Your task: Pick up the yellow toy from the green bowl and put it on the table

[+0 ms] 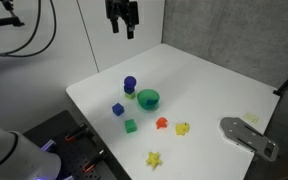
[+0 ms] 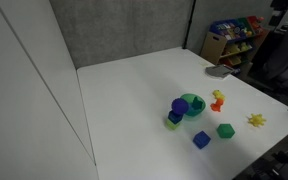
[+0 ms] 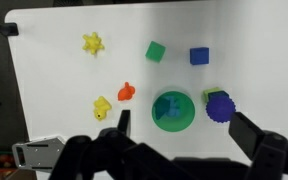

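The green bowl (image 1: 148, 98) stands near the middle of the white table (image 1: 214, 80); it also shows in an exterior view (image 2: 191, 105) and in the wrist view (image 3: 172, 110). No yellow shows inside it, only a bluish patch. The flat yellow star toy (image 1: 154, 158) lies on the table near the front edge, apart from the bowl, and shows in an exterior view (image 2: 256, 120) and in the wrist view (image 3: 93, 43). My gripper (image 1: 121, 18) hangs high above the table, open and empty. In the wrist view its fingers (image 3: 184, 128) straddle the bowl from far above.
A small stack with a purple ball on top stands beside the bowl. A lumpy yellow toy (image 3: 102, 107), an orange toy (image 3: 126, 92), a green cube (image 3: 156, 51) and a blue cube (image 3: 199, 56) lie around it. A grey flat object (image 1: 249, 137) sits at the table's edge.
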Robot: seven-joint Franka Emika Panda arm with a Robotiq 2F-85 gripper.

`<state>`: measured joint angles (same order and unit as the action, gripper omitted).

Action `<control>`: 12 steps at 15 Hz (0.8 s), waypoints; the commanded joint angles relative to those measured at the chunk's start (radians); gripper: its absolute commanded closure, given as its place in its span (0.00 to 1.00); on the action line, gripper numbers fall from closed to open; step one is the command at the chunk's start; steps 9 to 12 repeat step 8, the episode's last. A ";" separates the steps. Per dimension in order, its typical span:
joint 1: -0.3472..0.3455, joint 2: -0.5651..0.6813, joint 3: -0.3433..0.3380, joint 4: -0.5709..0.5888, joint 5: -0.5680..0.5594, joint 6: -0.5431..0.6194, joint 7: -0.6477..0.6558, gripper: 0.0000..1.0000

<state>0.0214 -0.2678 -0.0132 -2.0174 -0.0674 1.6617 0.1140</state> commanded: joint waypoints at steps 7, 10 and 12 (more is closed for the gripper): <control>-0.013 -0.117 0.001 -0.102 0.020 -0.018 -0.054 0.00; -0.013 -0.122 0.001 -0.108 0.021 -0.018 -0.054 0.00; -0.013 -0.122 0.001 -0.108 0.021 -0.018 -0.054 0.00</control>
